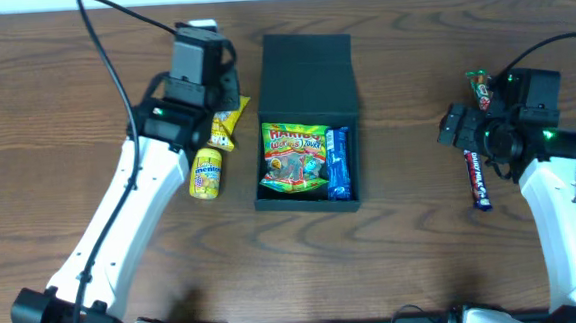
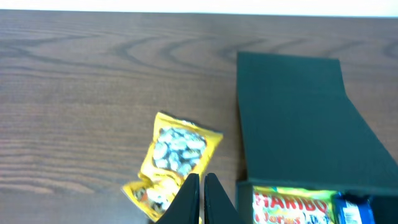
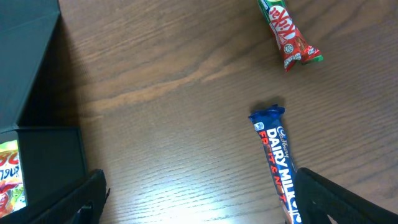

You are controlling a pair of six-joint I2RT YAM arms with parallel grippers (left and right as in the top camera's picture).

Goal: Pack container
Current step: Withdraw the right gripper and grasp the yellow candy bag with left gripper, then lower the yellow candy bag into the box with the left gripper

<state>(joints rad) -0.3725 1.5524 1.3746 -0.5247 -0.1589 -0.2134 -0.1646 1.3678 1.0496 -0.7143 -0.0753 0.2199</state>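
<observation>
The left hand [image 2: 200, 198] is closed, near the yellow packet [image 2: 176, 155]. The right hand [image 3: 200, 186] is open wide, near the chocolate bar [image 3: 278, 155]. The container [image 1: 307, 65] lies open.

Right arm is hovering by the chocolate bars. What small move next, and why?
Probably shift the right gripper sideways to centre it over the blue Dairy Milk chocolate bar before lowering. Its jaws stand open, but the bar lies close to one finger, on the wooden table, outside the dark open cardboard box.
</observation>
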